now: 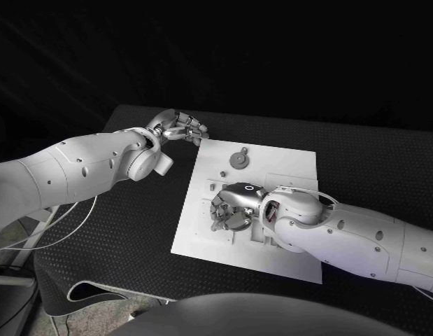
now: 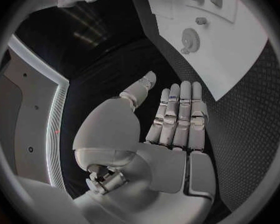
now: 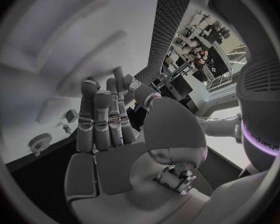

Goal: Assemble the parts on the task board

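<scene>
The white task board [image 1: 277,175] lies in the middle of the black table. A round grey gear-like part [image 1: 239,159] sits near its far edge, also seen as the gear [image 2: 190,37] and the gear [image 3: 39,143]. Small block parts [image 2: 216,0] stand further along the board [image 2: 239,59]. My left hand [image 1: 179,127] hovers just off the board's far left corner, its fingers [image 2: 180,114] straight and side by side, holding nothing. My right hand [image 1: 231,206] is low over the board's left middle, its fingers [image 3: 99,117] curled closed, most likely around a part on the board [image 3: 47,69].
Black matting [image 1: 378,161] surrounds the board on all sides. White cables [image 1: 65,224] hang off the table's left edge under my left arm. My right forearm [image 1: 357,241] covers the middle of the board's right edge.
</scene>
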Robot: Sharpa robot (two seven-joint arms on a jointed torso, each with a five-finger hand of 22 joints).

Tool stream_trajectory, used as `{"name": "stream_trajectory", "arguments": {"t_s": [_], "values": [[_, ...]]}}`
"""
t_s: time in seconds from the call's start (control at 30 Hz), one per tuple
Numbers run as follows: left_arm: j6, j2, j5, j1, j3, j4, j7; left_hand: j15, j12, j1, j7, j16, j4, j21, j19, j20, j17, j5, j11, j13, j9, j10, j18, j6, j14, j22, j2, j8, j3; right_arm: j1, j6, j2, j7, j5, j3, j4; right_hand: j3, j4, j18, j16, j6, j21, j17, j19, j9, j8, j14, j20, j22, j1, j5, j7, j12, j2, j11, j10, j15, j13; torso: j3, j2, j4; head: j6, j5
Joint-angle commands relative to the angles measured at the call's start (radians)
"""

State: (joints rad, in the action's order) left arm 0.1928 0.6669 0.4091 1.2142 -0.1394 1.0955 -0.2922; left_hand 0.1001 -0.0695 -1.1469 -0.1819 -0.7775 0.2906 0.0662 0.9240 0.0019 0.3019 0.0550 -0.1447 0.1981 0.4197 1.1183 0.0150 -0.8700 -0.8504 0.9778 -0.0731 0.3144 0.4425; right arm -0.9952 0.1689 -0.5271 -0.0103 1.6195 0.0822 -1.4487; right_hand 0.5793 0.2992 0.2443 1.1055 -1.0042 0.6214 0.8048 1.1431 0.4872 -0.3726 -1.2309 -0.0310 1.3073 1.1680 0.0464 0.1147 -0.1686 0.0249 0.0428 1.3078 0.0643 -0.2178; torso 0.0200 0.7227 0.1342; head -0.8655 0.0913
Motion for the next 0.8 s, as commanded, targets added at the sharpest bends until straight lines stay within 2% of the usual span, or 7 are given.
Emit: {"name": "stream_trajectory", "arguments": {"t_s": [0.03, 0.27, 0.37, 0.47, 0.53, 0.67, 0.8], "values": [[-0.013, 0.000, -0.006, 0.001, 0.001, 0.003, -0.006, 0.003, 0.000, 0.008, 0.004, 0.006, -0.002, 0.001, 0.001, 0.002, 0.002, 0.004, 0.000, -0.002, -0.001, -0.002, 0.014, 0.004, -0.007, -0.002, 0.006, 0.005, 0.005, 0.003, -0.028, 0.000, -0.001, 0.006, 0.002, -0.001, 0.000, -0.004, 0.018, 0.005, -0.008, 0.006, 0.001, -0.006, 0.002, -0.003, 0.000, 0.004, 0.025, 0.006, 0.003, -0.001, 0.001, -0.007, -0.002, 0.009, 0.006, 0.000, 0.0004, 0.000, -0.0003, -0.001, 0.001], [-0.013, 0.001, -0.006, 0.001, 0.001, 0.003, -0.006, 0.003, 0.000, 0.008, 0.004, 0.006, -0.001, 0.001, 0.001, 0.002, 0.002, 0.004, 0.000, -0.002, -0.001, -0.002, 0.015, 0.004, -0.007, -0.002, 0.006, 0.005, 0.005, 0.004, -0.008, 0.001, -0.006, 0.050, 0.002, -0.001, 0.000, -0.004, 0.018, 0.006, -0.008, 0.006, 0.001, -0.006, 0.002, -0.002, 0.000, 0.005, 0.025, 0.007, 0.003, -0.001, 0.002, -0.007, -0.002, 0.009, 0.006, -0.001, 0.0003, 0.000, -0.0007, -0.001, 0.001], [-0.013, 0.001, -0.006, 0.001, 0.001, 0.003, -0.005, 0.003, 0.000, 0.008, 0.004, 0.007, -0.001, 0.001, 0.001, 0.002, 0.002, 0.004, 0.000, -0.002, -0.001, -0.002, 0.015, 0.004, -0.007, -0.002, 0.006, 0.005, 0.005, 0.004, -0.002, 0.003, -0.005, 0.076, 0.002, -0.003, -0.003, -0.005, 0.018, 0.005, -0.006, 0.008, 0.002, -0.009, 0.003, -0.001, 0.003, 0.004, 0.025, 0.005, 0.003, 0.000, 0.005, 0.000, 0.000, 0.005, 0.004, -0.001, 0.0000, 0.000, 0.0000, -0.001, 0.001], [-0.013, 0.002, -0.006, 0.001, 0.001, 0.003, -0.005, 0.003, 0.000, 0.008, 0.004, 0.007, -0.001, 0.001, 0.001, 0.002, 0.002, 0.004, 0.000, -0.002, -0.001, -0.002, 0.015, 0.004, -0.007, -0.002, 0.006, 0.005, 0.005, 0.004, 0.001, 0.005, -0.004, 0.091, 0.003, -0.002, -0.008, -0.005, 0.018, 0.004, 0.000, 0.010, 0.002, -0.015, 0.002, 0.004, 0.007, 0.002, 0.025, 0.004, 0.003, 0.001, 0.010, 0.021, 0.004, -0.002, 0.000, -0.001, 0.0001, 0.000, 0.0003, -0.002, 0.001], [-0.012, 0.002, -0.006, 0.001, 0.001, 0.003, -0.005, 0.003, 0.000, 0.008, 0.004, 0.007, -0.001, 0.001, 0.001, 0.002, 0.002, 0.004, 0.000, -0.002, -0.001, -0.002, 0.015, 0.004, -0.007, -0.002, 0.006, 0.005, 0.005, 0.004, 0.004, 0.006, 0.007, 0.089, 0.004, -0.003, -0.017, -0.007, 0.016, 0.003, 0.008, 0.011, 0.002, -0.020, 0.001, 0.009, 0.012, -0.002, 0.024, -0.008, 0.003, 0.003, 0.015, 0.048, 0.007, -0.009, -0.003, -0.001, 0.0001, 0.000, 0.0003, -0.002, 0.001], [-0.014, 0.002, -0.006, 0.001, 0.001, 0.004, -0.004, 0.003, 0.000, 0.007, 0.004, 0.007, -0.001, 0.001, 0.000, 0.002, 0.003, 0.004, -0.001, -0.002, -0.001, -0.002, 0.015, 0.004, -0.007, -0.003, 0.006, 0.005, 0.005, 0.003, 0.028, 0.006, 0.024, 0.085, 0.004, -0.006, -0.036, -0.010, 0.017, 0.002, 0.068, 0.011, 0.004, -0.030, -0.014, 0.047, 0.022, -0.008, 0.023, -0.043, 0.003, 0.030, 0.037, 0.098, 0.023, -0.045, -0.019, 0.003, -0.0006, 0.000, 0.0003, -0.003, 0.001], [-0.013, 0.002, -0.006, 0.001, 0.001, 0.004, -0.003, 0.003, 0.000, 0.007, 0.004, 0.008, -0.001, 0.001, 0.000, 0.002, 0.003, 0.004, -0.001, -0.002, -0.001, -0.003, 0.015, 0.004, -0.006, -0.003, 0.005, 0.005, 0.005, 0.003, 0.040, 0.007, 0.031, 0.087, 0.004, -0.011, -0.056, -0.010, 0.018, 0.006, 0.092, 0.015, 0.005, -0.030, -0.019, 0.060, 0.020, -0.009, 0.024, -0.068, 0.003, 0.041, 0.041, 0.122, 0.028, -0.053, -0.024, 0.000, -0.0002, 0.000, 0.0004, -0.003, 0.002]]}}
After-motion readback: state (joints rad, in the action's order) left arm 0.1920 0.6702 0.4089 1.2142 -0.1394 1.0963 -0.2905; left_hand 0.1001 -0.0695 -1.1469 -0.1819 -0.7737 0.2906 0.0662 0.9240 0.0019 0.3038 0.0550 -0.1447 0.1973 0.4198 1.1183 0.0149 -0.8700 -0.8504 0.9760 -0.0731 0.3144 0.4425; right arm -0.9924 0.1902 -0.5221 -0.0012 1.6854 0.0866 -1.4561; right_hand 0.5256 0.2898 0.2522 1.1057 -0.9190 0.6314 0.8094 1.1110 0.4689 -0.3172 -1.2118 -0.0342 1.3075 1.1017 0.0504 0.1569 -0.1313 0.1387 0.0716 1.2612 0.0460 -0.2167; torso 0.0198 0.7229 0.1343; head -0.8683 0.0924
